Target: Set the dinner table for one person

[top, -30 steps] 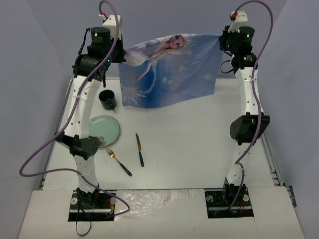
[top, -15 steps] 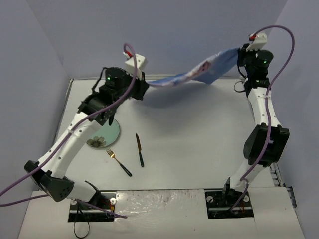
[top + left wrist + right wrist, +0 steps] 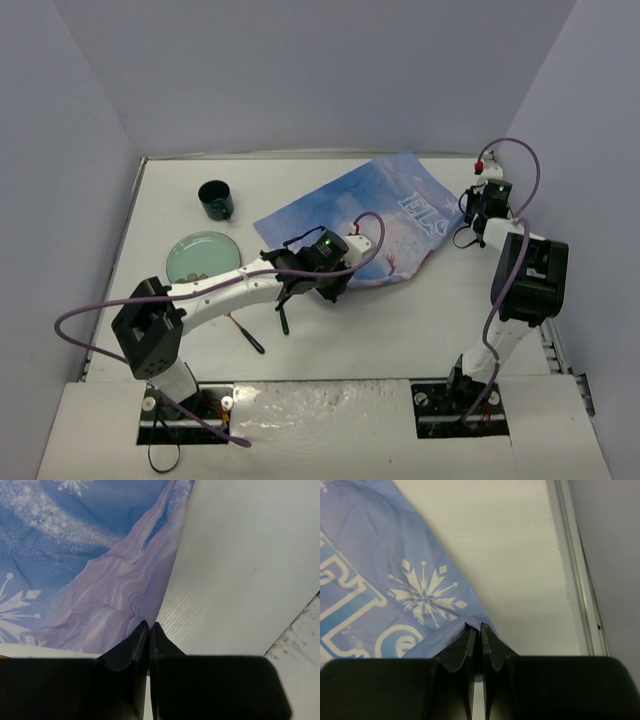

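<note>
Over the far-right part of the dinner table, the blue cloth lies mostly flat but crooked. The left gripper is pinched tight on its near corner around mid-table, and the right gripper is clamped on the corner by the right edge. To do this spreading step well, the arms would probably want to pull both corners apart down low to smooth the wrinkles, then square the cloth to the near edge before letting go. Only readable print is big white "ELS" lettering near the right corner, rest of the word too rumpled to tell, no other labels showing.
</note>
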Controlling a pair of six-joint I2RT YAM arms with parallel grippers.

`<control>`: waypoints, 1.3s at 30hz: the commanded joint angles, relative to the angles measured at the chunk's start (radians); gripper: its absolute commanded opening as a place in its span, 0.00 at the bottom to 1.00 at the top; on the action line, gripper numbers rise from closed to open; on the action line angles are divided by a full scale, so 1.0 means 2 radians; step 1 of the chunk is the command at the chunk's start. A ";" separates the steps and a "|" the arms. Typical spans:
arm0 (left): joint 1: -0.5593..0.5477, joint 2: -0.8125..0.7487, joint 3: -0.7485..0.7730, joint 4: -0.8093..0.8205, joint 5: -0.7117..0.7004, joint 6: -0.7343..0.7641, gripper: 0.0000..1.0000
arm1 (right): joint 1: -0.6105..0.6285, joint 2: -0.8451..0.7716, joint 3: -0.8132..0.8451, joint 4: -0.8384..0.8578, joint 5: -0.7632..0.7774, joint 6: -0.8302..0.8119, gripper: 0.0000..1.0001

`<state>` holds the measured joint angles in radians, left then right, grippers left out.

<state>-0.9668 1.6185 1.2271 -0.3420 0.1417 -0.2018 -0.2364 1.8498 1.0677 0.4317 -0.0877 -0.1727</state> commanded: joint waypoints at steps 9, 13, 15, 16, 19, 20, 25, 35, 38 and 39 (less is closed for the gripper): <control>-0.019 -0.035 -0.030 0.035 0.036 -0.048 0.01 | -0.006 -0.058 0.002 -0.028 0.113 0.034 0.27; -0.026 -0.053 -0.037 0.029 0.033 -0.044 0.20 | -0.007 -0.083 0.023 -0.082 0.155 0.056 0.49; -0.028 -0.063 -0.037 0.023 0.033 -0.044 0.36 | -0.007 -0.101 0.032 -0.103 0.181 0.068 0.53; -0.029 -0.068 -0.037 0.020 0.033 -0.043 0.41 | -0.007 -0.111 0.034 -0.114 0.186 0.075 0.53; -0.030 -0.082 -0.033 0.006 0.029 -0.037 0.61 | -0.007 -0.145 0.030 -0.121 0.147 0.083 0.70; -0.030 -0.087 -0.032 0.004 0.023 -0.037 0.65 | -0.007 -0.150 0.029 -0.124 0.132 0.093 0.75; -0.018 -0.087 -0.018 0.005 -0.017 -0.042 0.76 | -0.008 -0.159 0.012 -0.144 0.072 0.159 0.84; 0.027 0.041 0.046 0.045 0.002 -0.039 0.67 | 0.012 -0.111 0.013 -0.138 0.028 0.178 0.84; 0.032 0.082 0.058 0.057 0.008 -0.036 0.66 | 0.016 -0.085 0.016 -0.129 0.027 0.171 0.84; 0.032 0.092 0.061 0.057 0.011 -0.035 0.65 | 0.016 -0.070 0.019 -0.125 0.026 0.171 0.84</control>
<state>-0.9131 1.7548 1.2892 -0.2945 0.1401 -0.2848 -0.2184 1.6472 1.0756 0.1269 -0.0063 0.1689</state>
